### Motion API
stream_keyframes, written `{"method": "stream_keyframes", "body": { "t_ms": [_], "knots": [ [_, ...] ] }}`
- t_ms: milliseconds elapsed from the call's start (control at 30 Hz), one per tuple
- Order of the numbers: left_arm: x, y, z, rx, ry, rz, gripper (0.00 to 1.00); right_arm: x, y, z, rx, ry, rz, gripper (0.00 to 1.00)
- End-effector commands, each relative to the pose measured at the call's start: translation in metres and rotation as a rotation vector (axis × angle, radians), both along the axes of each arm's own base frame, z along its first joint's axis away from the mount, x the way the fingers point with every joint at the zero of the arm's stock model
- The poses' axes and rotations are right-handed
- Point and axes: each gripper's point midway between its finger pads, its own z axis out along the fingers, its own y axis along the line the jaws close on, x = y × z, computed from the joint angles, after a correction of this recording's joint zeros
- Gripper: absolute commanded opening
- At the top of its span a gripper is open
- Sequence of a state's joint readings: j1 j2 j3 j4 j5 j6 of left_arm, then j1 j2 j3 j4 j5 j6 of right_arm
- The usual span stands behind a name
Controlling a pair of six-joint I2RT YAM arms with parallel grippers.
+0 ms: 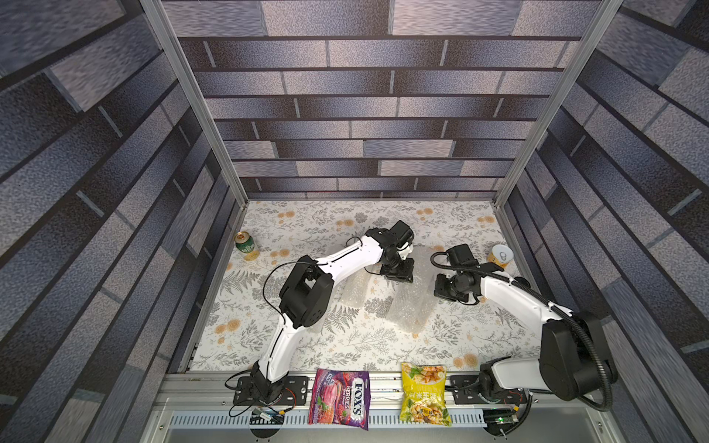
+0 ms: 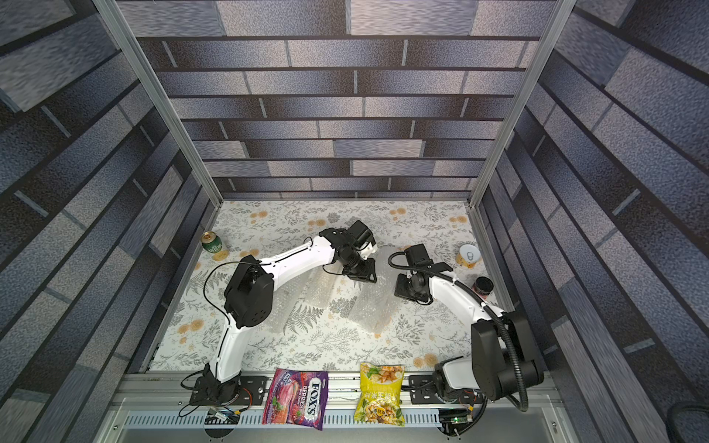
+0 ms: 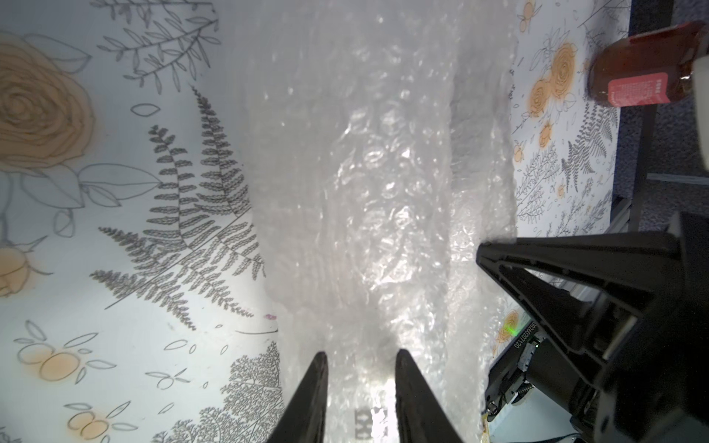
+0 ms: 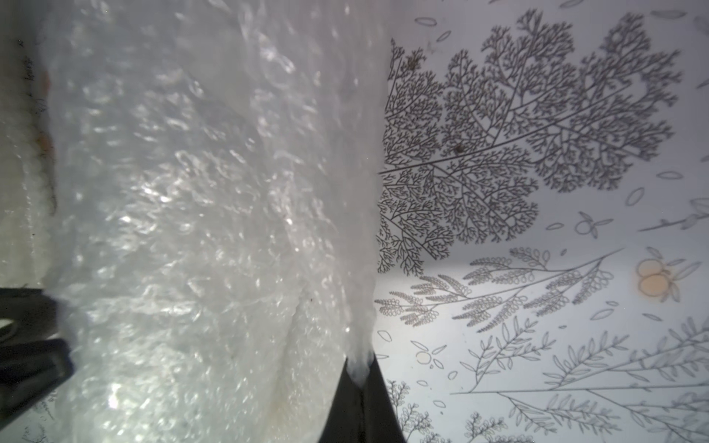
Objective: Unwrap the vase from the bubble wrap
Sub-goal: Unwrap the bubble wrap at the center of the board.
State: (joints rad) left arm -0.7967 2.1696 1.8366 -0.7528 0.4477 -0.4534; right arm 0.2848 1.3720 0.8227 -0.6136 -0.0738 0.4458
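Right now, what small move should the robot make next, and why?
Probably the right gripper should draw its pinched edge outward, peeling a layer. It is shut on an edge of the bubble wrap, while the left gripper stands slightly open over the wrap.

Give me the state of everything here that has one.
bubble wrap: spread out in folds, one edge pinched
left gripper: jaws slightly apart over bubble wrap
right gripper: shut on bubble wrap edge
green can: upright
yellow can: upright
brown bottle: upright
candy bag: lying flat
snack bag: lying flat
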Motion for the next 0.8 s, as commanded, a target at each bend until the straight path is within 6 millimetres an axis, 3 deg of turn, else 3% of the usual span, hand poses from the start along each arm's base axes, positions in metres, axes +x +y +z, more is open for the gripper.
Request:
{"method": "stream_keyframes", "body": {
  "t_ms": [0,467,767],
  "knots": [
    [-0.014,0.009,-0.030,0.060,0.075,0.010,0.35,0.009,-0.018,0.016,-0.062,-0.043,-0.021,0.00],
    [-0.006,-0.009,-0.007,-0.059,0.064,0.032,0.40,0.015,-0.047,0.040,-0.164,-0.084,-0.012,0.00],
    [0.003,-0.006,0.002,-0.140,0.056,0.072,0.42,0.016,-0.059,0.047,-0.209,-0.094,-0.022,0.00]
  ]
}}
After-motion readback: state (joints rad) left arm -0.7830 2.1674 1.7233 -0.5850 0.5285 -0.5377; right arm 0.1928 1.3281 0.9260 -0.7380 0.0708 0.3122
